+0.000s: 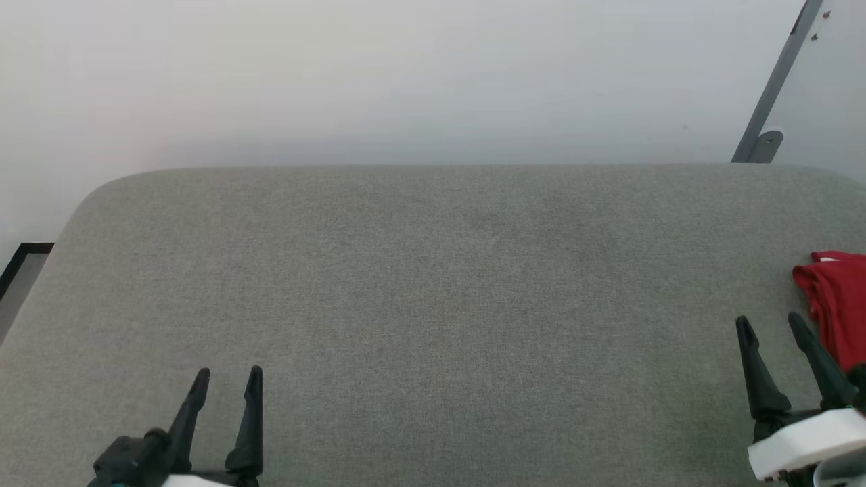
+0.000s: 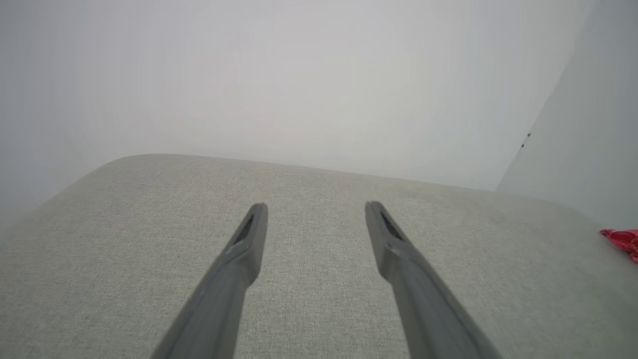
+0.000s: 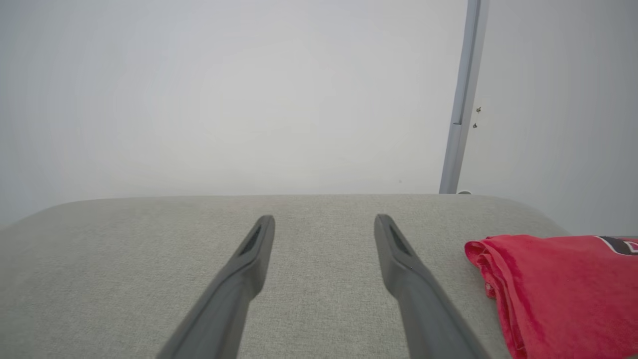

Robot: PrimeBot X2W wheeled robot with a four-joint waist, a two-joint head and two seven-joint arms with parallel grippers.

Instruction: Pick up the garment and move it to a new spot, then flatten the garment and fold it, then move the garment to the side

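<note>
The garment [image 1: 839,304], bright red and folded into a compact stack, lies at the right edge of the grey padded surface [image 1: 433,284], partly cut off by the frame. It fills the lower right of the right wrist view as the garment [image 3: 563,289], with a bit of black-and-white print at its far corner, and its tip is the garment [image 2: 623,240] in the left wrist view. My right gripper [image 1: 771,326] hovers open just left of it, empty. Far off at the lower left, my left gripper [image 1: 229,379] is open and empty too.
A pale wall rises behind the surface's far rounded edge. A grey slanted bar [image 1: 778,81] leans against the wall at the back right. A dark-framed edge [image 1: 20,260] shows at the left beyond the surface.
</note>
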